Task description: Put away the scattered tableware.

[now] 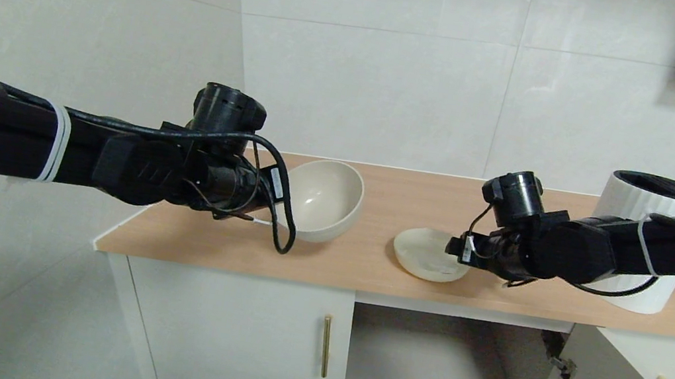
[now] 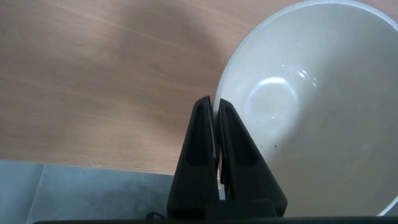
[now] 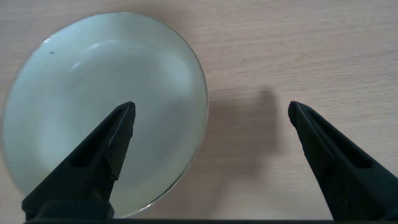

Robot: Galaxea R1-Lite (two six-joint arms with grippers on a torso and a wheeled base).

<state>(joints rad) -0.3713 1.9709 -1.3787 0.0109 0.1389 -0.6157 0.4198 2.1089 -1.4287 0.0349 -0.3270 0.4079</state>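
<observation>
Cream-coloured ceramic bowl (image 1: 326, 198), deep and round, sits tipped on the wooden countertop (image 1: 391, 191) with its opening turned towards the robot's left. The left gripper (image 2: 214, 107) has its two black fingers pressed together on the bowl's rim, one inside the wall and one outside. Whether the bowl's lower edge rests on the wood or hangs just above it cannot be told.

Just to the right of the bowl, near the counter's front edge, a small pale dish (image 1: 428, 253) lies flat. The right gripper (image 3: 210, 109) hangs over it, its fingers spread wide and holding nothing. One finger is above the dish's hollow and the other is above bare wood, so the nearer rim of the dish runs between them. The dish lies below the gripper and slightly towards the robot's left. The right arm is plainly the nearer one for this piece.

The next move probably turns on that rim. The gripper would need to come down until the rim sits between the fingers, then close on it.

Below the counter, directly under the dish, an open cupboard (image 1: 432, 364) shows a white shelf, a likely place for both pieces. A white ribbed container (image 1: 651, 196) stands behind the right arm.
</observation>
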